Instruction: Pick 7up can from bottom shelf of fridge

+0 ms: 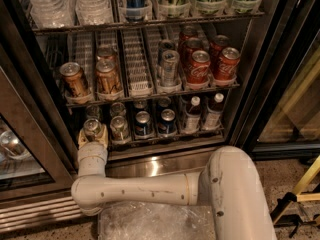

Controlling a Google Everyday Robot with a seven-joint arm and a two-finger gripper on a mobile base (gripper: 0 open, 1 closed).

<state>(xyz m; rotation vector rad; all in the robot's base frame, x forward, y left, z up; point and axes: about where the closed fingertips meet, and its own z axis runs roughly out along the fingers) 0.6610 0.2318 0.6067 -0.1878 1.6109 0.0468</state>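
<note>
The fridge (260, 84) stands open, its bottom shelf (172, 137) holding drinks in narrow lanes. A pale silver-green 7up can (92, 127) stands at the front of the leftmost lane. My gripper (92, 135) reaches up from my white arm (145, 190) below, with its pale fingers (80, 137) on both sides of that can, closing on it. A second 7up can (119, 127) stands in the lane to the right, with more cans behind both.
Right of the 7up cans stand dark blue Pepsi cans (143, 123) and two bottles (192, 113). The rack above holds bronze cans (107, 75), a silver can (170, 66) and red Coca-Cola cans (198, 67). A glass door (20, 149) stands left; a yellow frame (309, 181) lies right.
</note>
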